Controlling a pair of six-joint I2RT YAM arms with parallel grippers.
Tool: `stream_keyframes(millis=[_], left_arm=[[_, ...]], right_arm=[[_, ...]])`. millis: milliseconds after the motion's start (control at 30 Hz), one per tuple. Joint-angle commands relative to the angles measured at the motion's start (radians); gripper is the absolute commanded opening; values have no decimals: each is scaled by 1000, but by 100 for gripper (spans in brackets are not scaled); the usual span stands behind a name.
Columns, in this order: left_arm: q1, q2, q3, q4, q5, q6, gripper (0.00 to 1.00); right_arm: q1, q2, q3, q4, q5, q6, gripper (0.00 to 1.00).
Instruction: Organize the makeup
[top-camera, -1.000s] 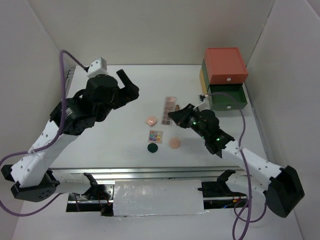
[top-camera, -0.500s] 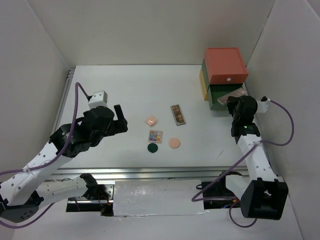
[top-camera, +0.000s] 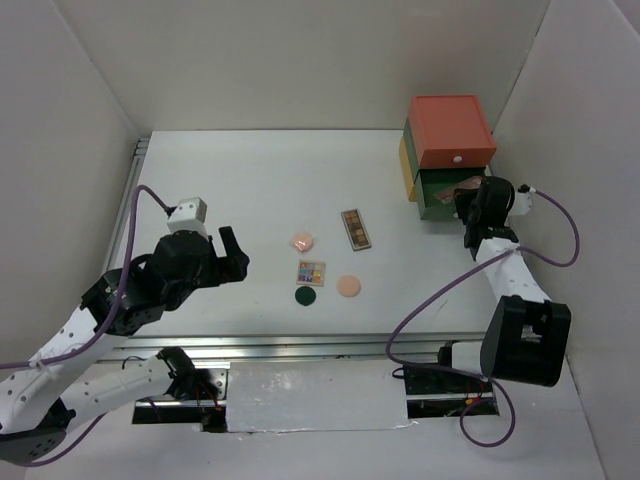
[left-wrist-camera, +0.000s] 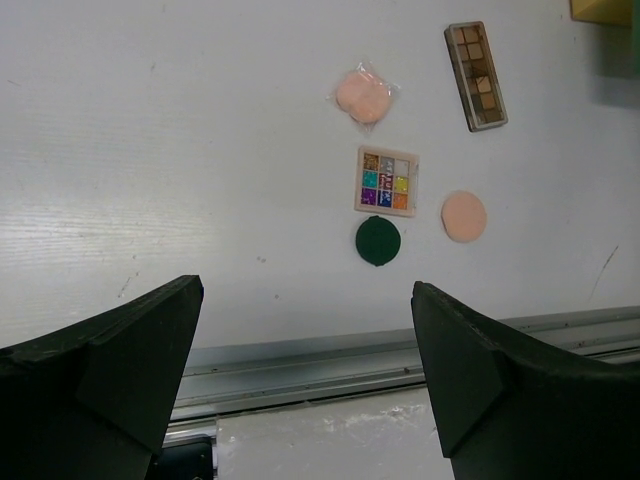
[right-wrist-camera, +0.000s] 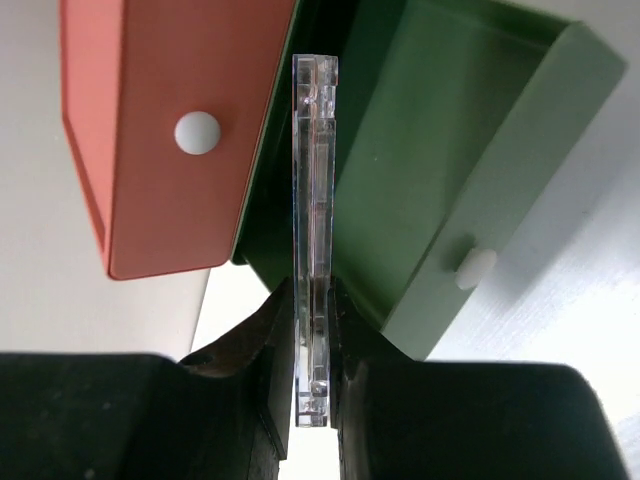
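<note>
Nearest, the left gripper (left-wrist-camera: 305, 290) hangs spread wide, holding nothing, left of the loose stuff: green compact (left-wrist-camera: 378, 241), then peach compact (left-wrist-camera: 464, 216), square palette (left-wrist-camera: 386, 182), pink compact (left-wrist-camera: 364, 95), long palette (left-wrist-camera: 476, 62). Farther out, the right gripper (right-wrist-camera: 312, 305) pinches a second palette (right-wrist-camera: 314, 140) by its flat faces at one end, over the open green drawer (right-wrist-camera: 410, 190). It looks light, stiff and slick, so I'd guess it can swivel in that end grip.

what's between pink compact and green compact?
The square palette, apart from both the pink compact and the green compact; clearest in the left wrist view.
</note>
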Motion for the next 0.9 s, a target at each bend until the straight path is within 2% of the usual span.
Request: stream_keyframes(millis=[0, 33, 67, 100, 200, 267, 300, 467, 567, 600, 633, 733, 867], left_arm=[[0, 14, -18, 35, 25, 30, 99], [-2, 17, -26, 35, 28, 30, 99], [0, 21, -28, 37, 31, 33, 99], [0, 23, -31, 40, 31, 33, 99], [0, 23, -44, 58, 20, 32, 99], [0, 26, -55, 67, 14, 24, 99], [0, 37, -58, 72, 9, 21, 99], [0, 96, -106, 159, 11, -17, 99], [3, 179, -115, 237, 58, -29, 99], [6, 237, -112, 251, 71, -32, 99], [9, 270, -103, 267, 100, -36, 99], [11, 397, -77, 323, 141, -31, 99], [20, 550, -37, 374, 163, -28, 99]], right_arm=[[-6, 58, 81, 90, -36, 27, 10], [-6, 67, 90, 89, -42, 31, 14], [-6, 74, 106, 86, -48, 32, 25], [-6, 77, 109, 87, -49, 29, 54], [-6, 75, 127, 64, -51, 24, 69], [-6, 54, 135, 35, -51, 18, 71], [-6, 39, 133, 29, -40, 8, 76], [-6, -107, 93, 29, -66, -15, 77], [-1, -210, 71, 7, -114, -40, 78], [0, -253, 66, -8, -123, -60, 86], [0, -270, 55, -32, -129, -69, 87], [0, -325, 32, -106, -129, -109, 87], [-1, -439, -58, -118, -271, -160, 87]])
